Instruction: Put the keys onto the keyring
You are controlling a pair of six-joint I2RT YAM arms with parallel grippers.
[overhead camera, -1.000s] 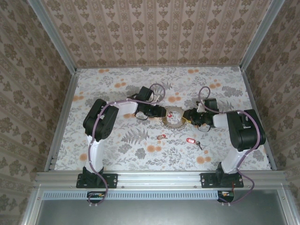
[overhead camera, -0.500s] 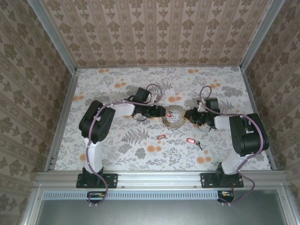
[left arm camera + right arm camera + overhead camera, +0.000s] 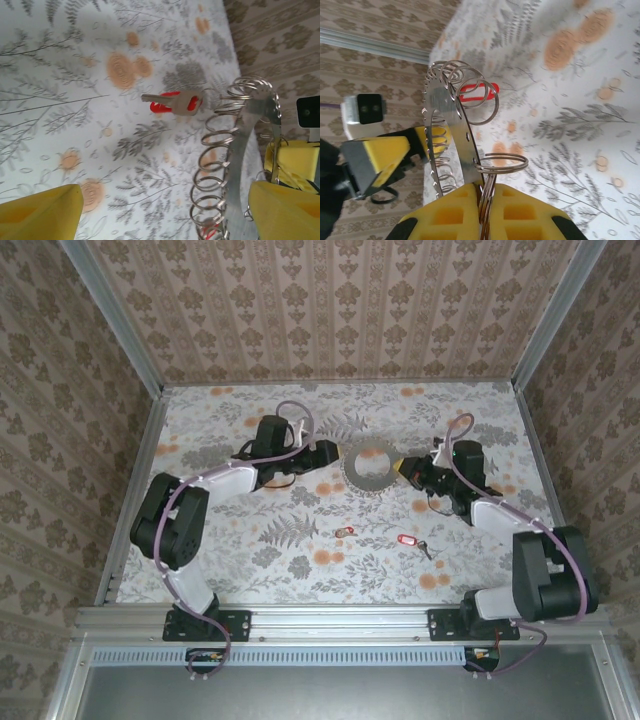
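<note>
Your right gripper (image 3: 405, 468) is clenched on the keyring (image 3: 370, 483).
Your left gripper (image 3: 326, 452) is released, at the ring's 9 o'clock.

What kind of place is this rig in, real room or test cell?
Likely a staged test cell, not a real room: wallpaper-covered wall panels held in aluminium framing, a floral-print table, and the arm bases bolted to a rail at its near edge.

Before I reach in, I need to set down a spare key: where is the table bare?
Bare: the table strip between keyring and back wall. Crowded: left claw and right claw flank the keyring; loose keys lie on the near side.
</note>
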